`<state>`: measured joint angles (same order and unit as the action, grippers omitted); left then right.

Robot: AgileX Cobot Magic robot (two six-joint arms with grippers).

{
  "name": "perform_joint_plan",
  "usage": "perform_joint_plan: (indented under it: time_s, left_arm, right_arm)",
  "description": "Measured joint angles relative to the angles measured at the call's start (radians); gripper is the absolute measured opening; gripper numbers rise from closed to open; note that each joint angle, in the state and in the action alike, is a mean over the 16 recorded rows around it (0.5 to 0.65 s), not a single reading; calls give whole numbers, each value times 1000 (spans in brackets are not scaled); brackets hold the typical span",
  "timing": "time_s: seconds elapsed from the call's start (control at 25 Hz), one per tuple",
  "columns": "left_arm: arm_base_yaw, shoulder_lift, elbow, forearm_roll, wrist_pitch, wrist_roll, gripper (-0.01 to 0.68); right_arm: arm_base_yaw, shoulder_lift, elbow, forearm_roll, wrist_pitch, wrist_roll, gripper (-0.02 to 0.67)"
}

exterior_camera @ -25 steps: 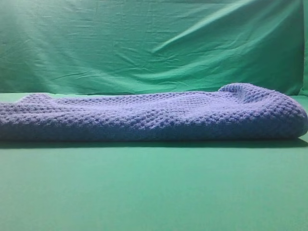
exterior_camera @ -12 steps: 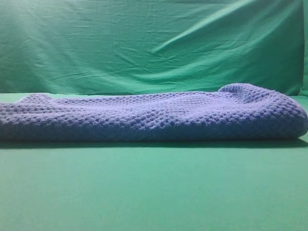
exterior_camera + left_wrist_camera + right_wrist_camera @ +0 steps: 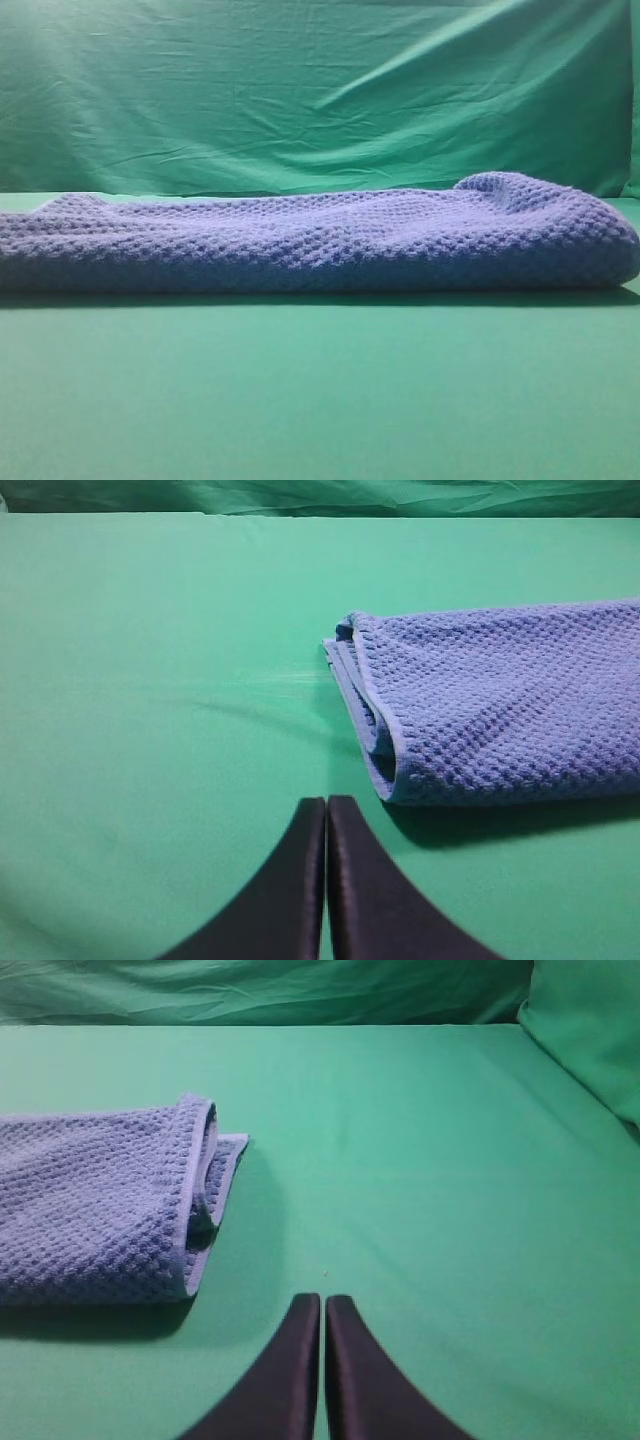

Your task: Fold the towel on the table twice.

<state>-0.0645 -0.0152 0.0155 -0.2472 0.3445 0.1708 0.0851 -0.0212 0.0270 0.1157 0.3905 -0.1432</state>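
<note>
1. The towel lay flat across the middle of the table, running nearly the whole width seen from the high view, its long side square to the table's front edge. It showed several stacked layers at each end, so I judged that the folding was already done or nearly so.

2. At the left end the layers sat one over another with the lower ones poking out past the curled top one. At the right end a top layer curled up a little over a thinner flap that poked out beneath it, so that end looked no tidier.

3. The left gripper hung over bare table just short of the towel's left end, jaws pressed together and holding nothing. It was near the towel but not touching it.

4. The right gripper was the same: jaws closed tight, empty, over bare table just off the towel's right end, with a gap between.

5. I took both arms to be parked clear of the cloth on purpose, so as not to drag the layers.

6. There was open green table in front of the towel and off both ends. Behind it the backdrop rose close, leaving little room there.
</note>
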Motion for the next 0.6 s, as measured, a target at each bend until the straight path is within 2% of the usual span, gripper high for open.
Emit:
perform_joint_plan:
  time_s: [0.6]
  left_arm:
    - [0,0,0,0,0,0,0]
  right_arm:
    - [0,0,0,0,0,0,0]
